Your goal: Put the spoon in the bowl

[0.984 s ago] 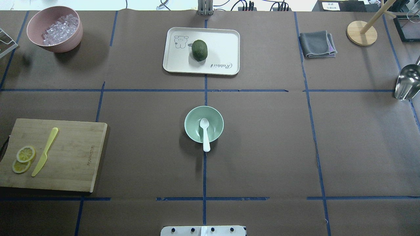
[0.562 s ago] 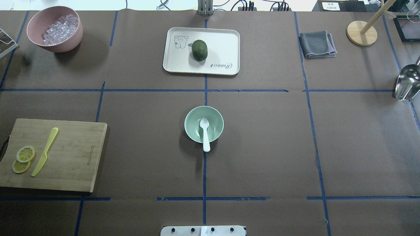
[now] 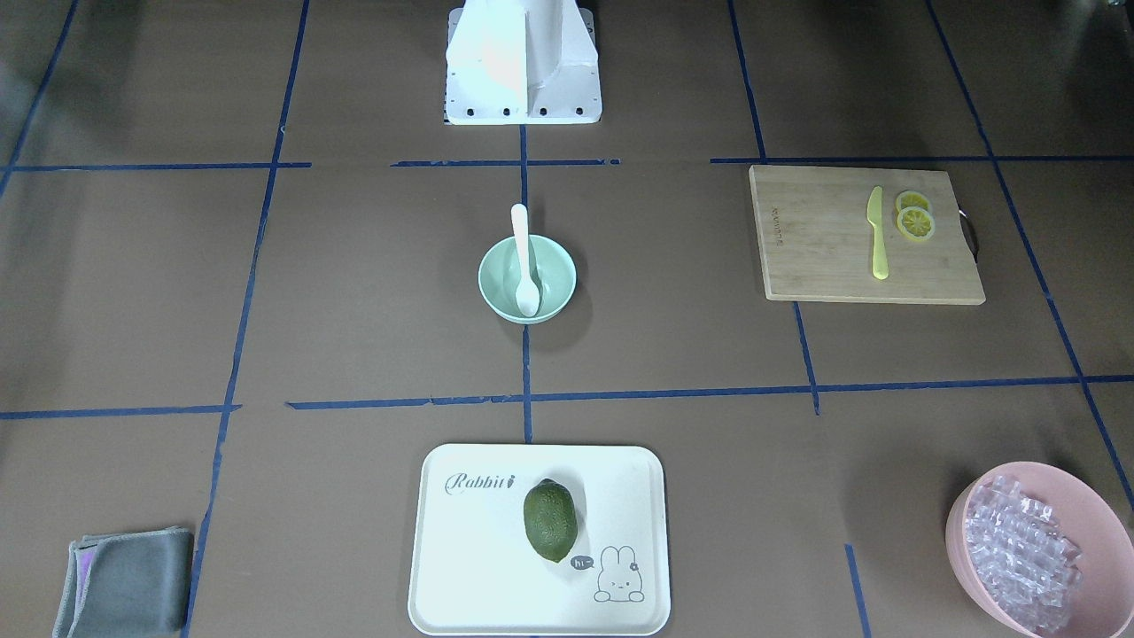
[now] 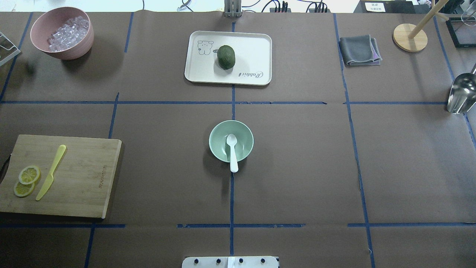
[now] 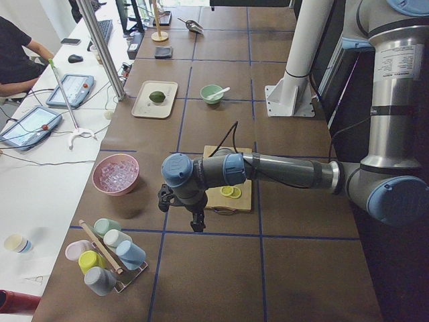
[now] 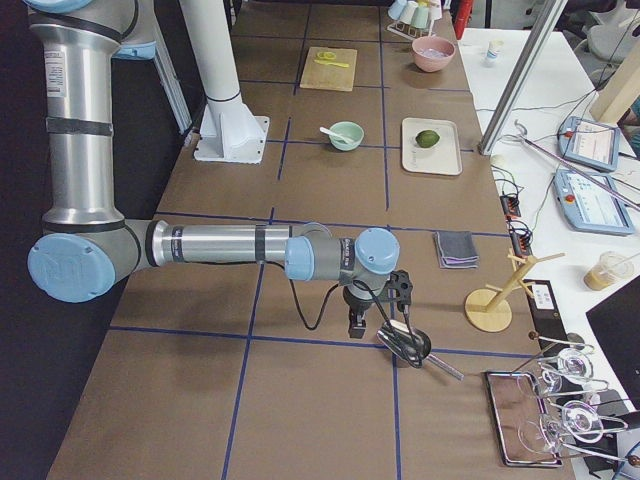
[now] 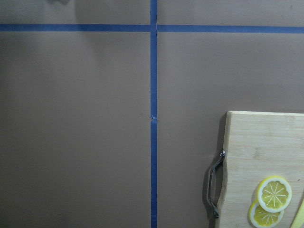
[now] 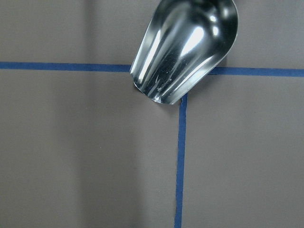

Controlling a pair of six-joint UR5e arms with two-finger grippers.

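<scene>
On the blue tape line down the middle of the surface (image 4: 297,167), one mint-green bowl (image 4: 217,139) holds the one white spoon (image 4: 232,150), its scoop inside and its handle leaning out over the rim on the robot's side. Farther off, one white tray (image 4: 253,48) carries a single dark green fruit (image 4: 226,57). At the left, one wooden cutting board (image 4: 81,175) bears two lemon slices (image 4: 29,175) and one yellow-green knife (image 4: 51,172). One pink bowl (image 4: 74,46) of clear pieces stands far left, one folded grey cloth (image 4: 359,50) far right, and one metal scoop (image 4: 461,93) at the right edge. The left gripper (image 5: 195,221) hangs beside the board and the right gripper (image 6: 358,325) near the scoop; the jaws of both stand open.
</scene>
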